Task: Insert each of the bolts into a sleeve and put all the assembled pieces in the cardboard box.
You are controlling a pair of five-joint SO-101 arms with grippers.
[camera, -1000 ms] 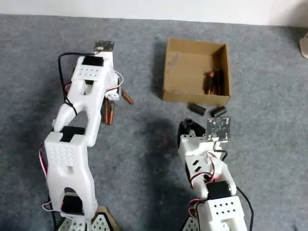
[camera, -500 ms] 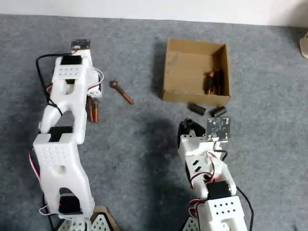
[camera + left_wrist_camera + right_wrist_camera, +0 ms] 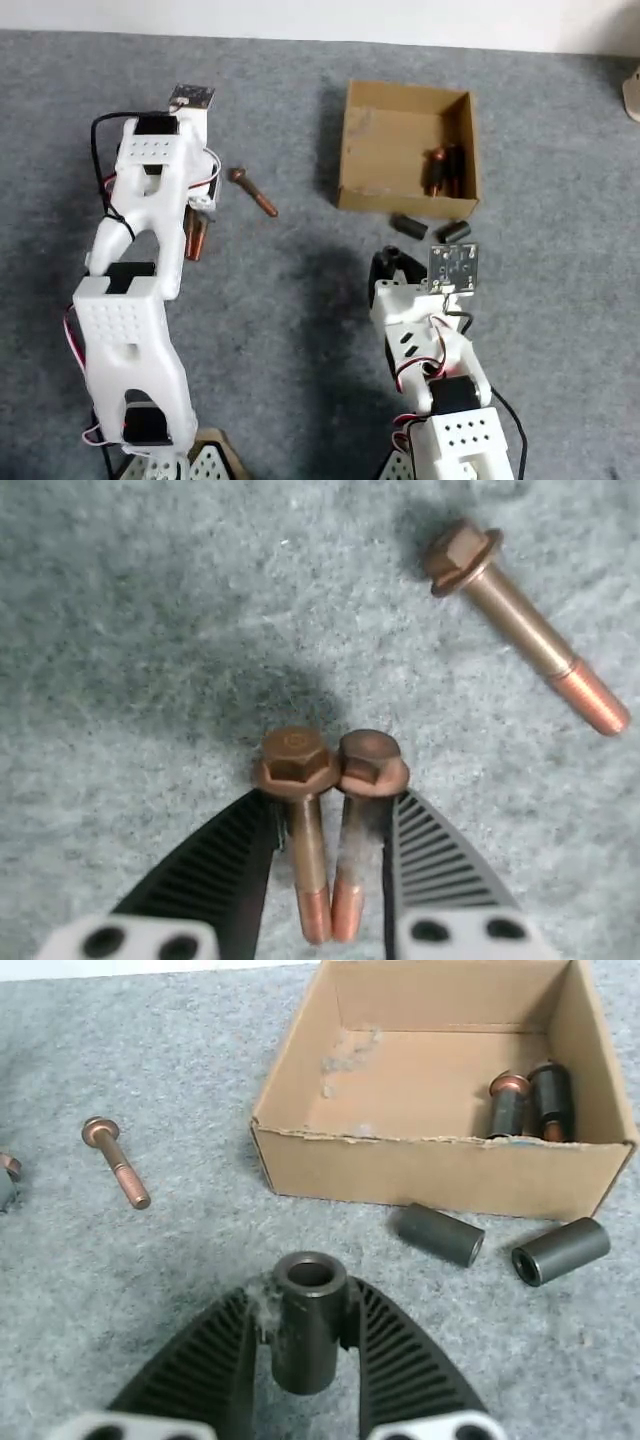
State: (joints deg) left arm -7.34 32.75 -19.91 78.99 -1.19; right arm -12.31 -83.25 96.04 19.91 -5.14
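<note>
Left gripper (image 3: 332, 805) clamps two bolts (image 3: 296, 765) side by side (heads pointing away from it), a third bolt (image 3: 520, 620) loose beyond them. Right gripper (image 3: 306, 1300) holds a sleeve (image 3: 308, 1350) upright; ahead sits the cardboard box (image 3: 430, 1170), spare sleeves (image 3: 440, 1235) just outside its near wall.

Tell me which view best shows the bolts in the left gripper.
Left wrist view: both bolts lie side by side between the left gripper fingers, heads and threaded tips plain. The high view has them half hidden beside the arm. The right wrist view catches maybe a sliver at its edge.
</note>
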